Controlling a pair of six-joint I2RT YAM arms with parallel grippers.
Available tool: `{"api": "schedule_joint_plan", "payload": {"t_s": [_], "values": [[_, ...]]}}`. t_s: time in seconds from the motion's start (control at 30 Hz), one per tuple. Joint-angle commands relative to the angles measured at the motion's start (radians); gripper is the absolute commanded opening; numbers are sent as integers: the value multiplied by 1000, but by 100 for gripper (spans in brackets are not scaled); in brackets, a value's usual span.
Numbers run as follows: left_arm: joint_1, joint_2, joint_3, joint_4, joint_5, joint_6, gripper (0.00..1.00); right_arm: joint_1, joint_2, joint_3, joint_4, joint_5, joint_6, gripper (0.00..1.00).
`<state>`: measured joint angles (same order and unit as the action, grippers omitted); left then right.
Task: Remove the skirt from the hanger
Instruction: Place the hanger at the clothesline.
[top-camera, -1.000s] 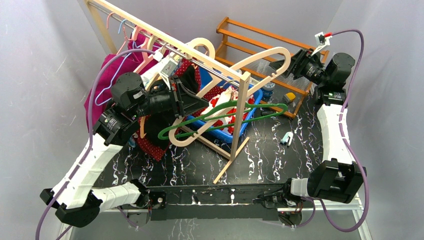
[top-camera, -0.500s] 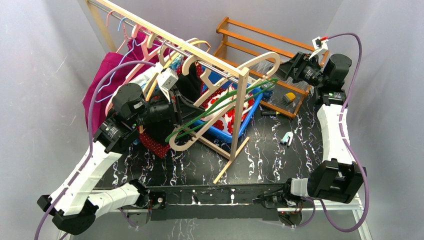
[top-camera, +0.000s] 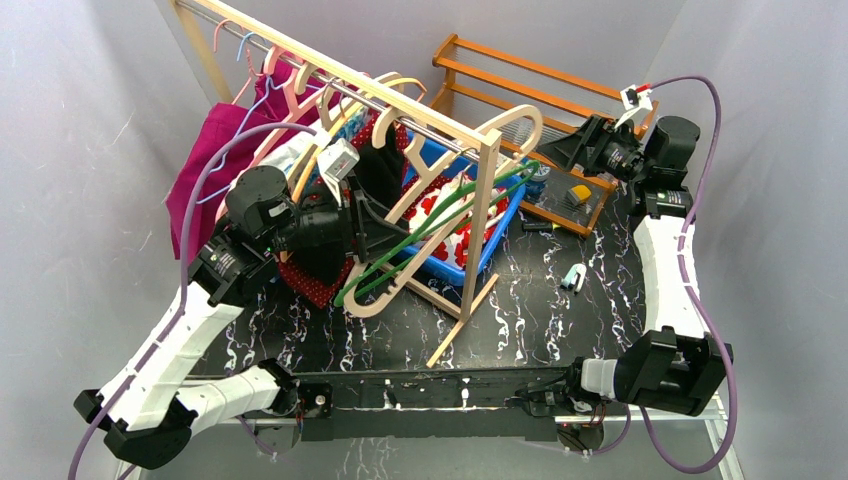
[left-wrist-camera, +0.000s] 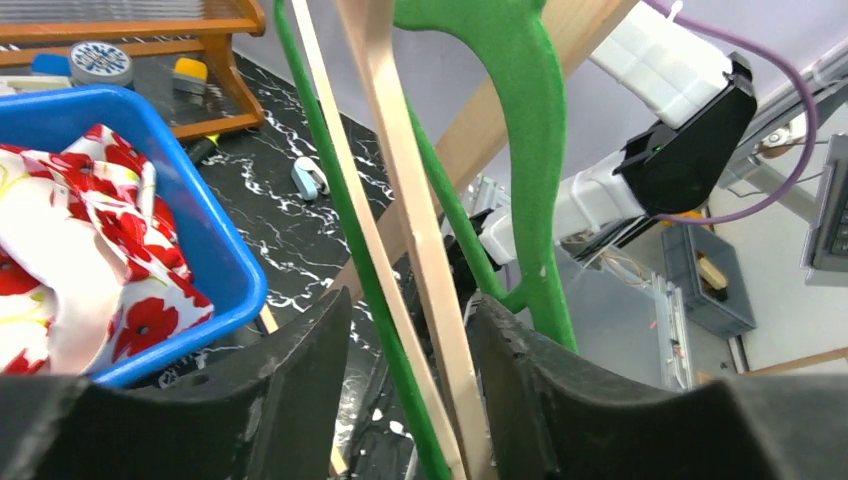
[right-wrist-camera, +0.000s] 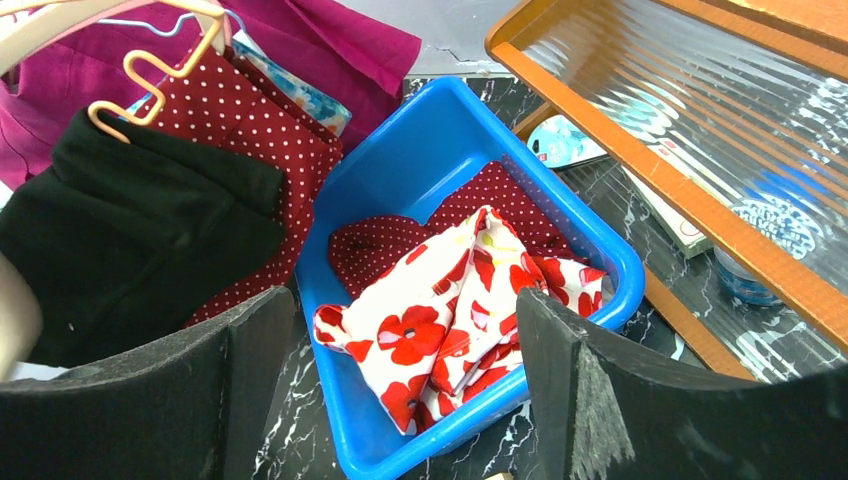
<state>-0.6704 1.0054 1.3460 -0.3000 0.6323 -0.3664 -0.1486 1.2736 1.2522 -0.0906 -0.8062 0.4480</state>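
The skirt, white with red poppies, lies crumpled in the blue basket, off any hanger; it also shows in the left wrist view. My left gripper is open around a pale wooden hanger and a green hanger, with a gap beside the green one. From above, both hangers slant across the rack post. My right gripper hangs open beside the basket, holding nothing. It sits at the back right, clear of the hanger tip.
A wooden clothes rack crosses the back with more hangers, a magenta garment, a black one and a red dotted one. An orange wooden shelf stands at the back right. Small items lie on the black table.
My left gripper has gone from shut on the two hangers to open around them. The hangers have tilted steeper, and my right arm has come down a little.
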Motion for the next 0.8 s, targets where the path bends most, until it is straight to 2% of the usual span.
{"api": "schedule_joint_plan", "payload": {"t_s": [0.0, 0.03, 0.1, 0.2, 0.27, 0.3, 0.4, 0.5, 0.6, 0.67, 0.77], "values": [[-3, -51, 49, -30, 4, -63, 56, 0, -57, 19, 24, -7, -5, 90], [-3, -57, 51, -33, -14, -74, 61, -1, -58, 21, 25, -8, -3, 91], [-2, -60, 65, -44, -67, -109, 65, -1, -61, 21, 23, -10, 1, 91], [-3, -72, 70, -49, -224, -239, 74, 0, -65, 16, 18, -13, 2, 91], [-3, -77, 60, -17, -236, -309, 97, -1, -69, 9, 16, -12, 3, 91], [-4, -79, 60, -2, -234, -332, 98, 0, -70, 6, 15, -12, 3, 91], [-3, -70, 65, 29, -190, -358, 94, 0, -71, 8, 6, -14, 0, 91], [-3, -64, 90, -40, -211, -328, 94, -2, -77, 13, -10, -12, -11, 92], [-4, -82, 117, -126, -290, -280, 98, 0, -83, 2, -18, -8, -13, 94], [-3, -92, 143, -173, -337, -256, 98, 0, -91, 3, -65, 52, -31, 98], [-3, -102, 175, -223, -376, -243, 98, 0, -110, 25, -197, 256, -94, 98]]}}
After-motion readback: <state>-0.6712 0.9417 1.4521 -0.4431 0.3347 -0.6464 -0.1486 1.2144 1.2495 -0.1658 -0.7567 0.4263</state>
